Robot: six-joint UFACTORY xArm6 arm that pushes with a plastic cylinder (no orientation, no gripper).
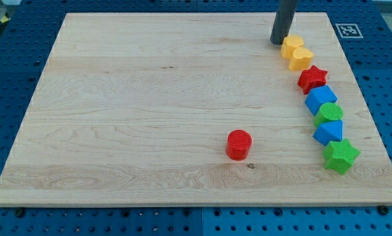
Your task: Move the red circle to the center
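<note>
Near edge, worktop: pale wooden worktop (150,98) on a blue perforated base (12,98); the grain runs side to side.
Red circle: red circle (238,145) stands alone toward five o'clock from the board's middle, well apart from every other block.
Green star: green star (341,156) is the nearest block of the chain, at about four o'clock on the board, near the right edge.
Blue blocks: blue block (329,132) sits just above the green star, touching it; a second blue block (320,99) lies farther up the chain; their shapes are angular but hard to name.
Green round block: green block (328,113) is wedged between the two blue ones.
Red star: red star (312,78) is at about two o'clock, touching the upper blue block.
Yellow pieces: yellow heart (300,59) and yellow block (291,46) touch one another at about one o'clock.
My tip: my tip (278,42) rests on the board just left of the far yellow block, at its nine o'clock, well apart from the red circle.
Claw: no claw on this arm, only the dark rod, so no wide or narrow state can be told.
Far corner: black-and-white marker (348,30) at the board's upper right.
</note>
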